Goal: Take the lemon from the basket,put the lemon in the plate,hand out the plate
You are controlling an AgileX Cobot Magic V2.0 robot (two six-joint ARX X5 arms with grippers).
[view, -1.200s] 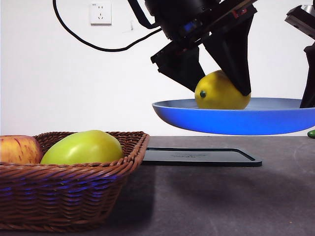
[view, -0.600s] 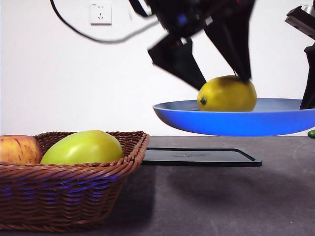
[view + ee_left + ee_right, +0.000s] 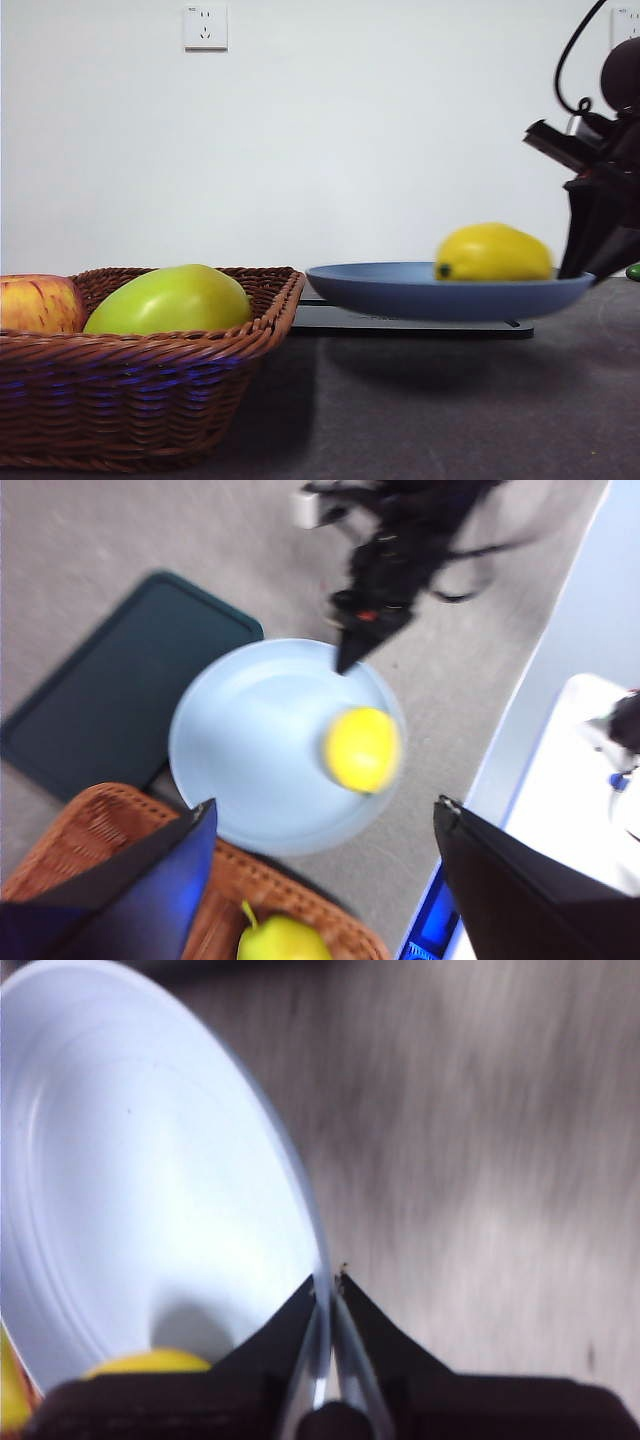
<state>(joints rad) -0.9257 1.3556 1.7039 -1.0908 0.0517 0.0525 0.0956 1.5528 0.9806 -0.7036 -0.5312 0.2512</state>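
The yellow lemon (image 3: 493, 252) lies on the blue plate (image 3: 440, 295), toward its right side. The plate hangs low, just above the black tray (image 3: 420, 325). My right gripper (image 3: 585, 270) is shut on the plate's right rim. In the right wrist view its jaws (image 3: 327, 1282) pinch the plate's edge (image 3: 150, 1190), with the lemon (image 3: 150, 1362) close by. My left gripper (image 3: 325, 805) is open and empty, high above the plate (image 3: 250, 750) and lemon (image 3: 362, 748), and out of the front view. The wicker basket (image 3: 150, 380) stands at the left.
In the basket lie a large yellow-green fruit (image 3: 168, 300) and a red-yellow apple (image 3: 35, 305). The plate's left rim comes close to the basket's right corner. A small green thing (image 3: 633, 271) shows at the right edge.
The left gripper has let go of the lemon and risen out of the front view. The plate, with the lemon on it, has come down close to the black tray.
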